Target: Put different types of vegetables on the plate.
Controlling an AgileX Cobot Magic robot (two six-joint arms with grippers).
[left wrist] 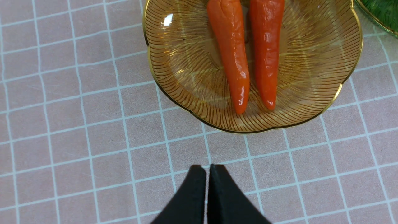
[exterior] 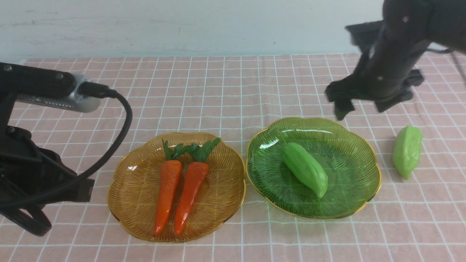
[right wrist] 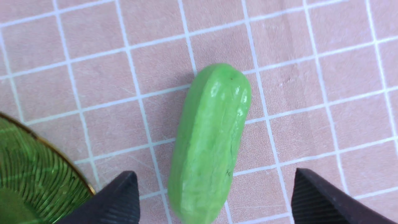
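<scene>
Pink checked cloth (exterior: pixel 233 80) covers the table, with a pale wall (exterior: pixel 182 25) behind. Gourds, two: the loose gourd (exterior: pixel 407 151) lies on the cloth at far right, apart from any plate, and the plated gourd (exterior: pixel 305 169) lies slantwise mid-dish on the green plate (exterior: pixel 349 145). Carrots, two: the left carrot (exterior: pixel 167 193) and the right carrot (exterior: pixel 191 191) lie side by side on the amber plate (exterior: pixel 131 182), leafy tops away from the robot. Plates, two, rims nearly touching. The green plate's rim sits near the loose gourd with bare cloth between. The right gripper (exterior: pixel 364 109) hangs above the loose gourd, jaws spread wide to either side, touching nothing. The left gripper (left wrist: pixel 207 169) is clenched on nothing, over bare cloth on the robot's side of the amber plate. A black cable (exterior: pixel 123 120) loops off the left arm, in front of the cloth at left.
</scene>
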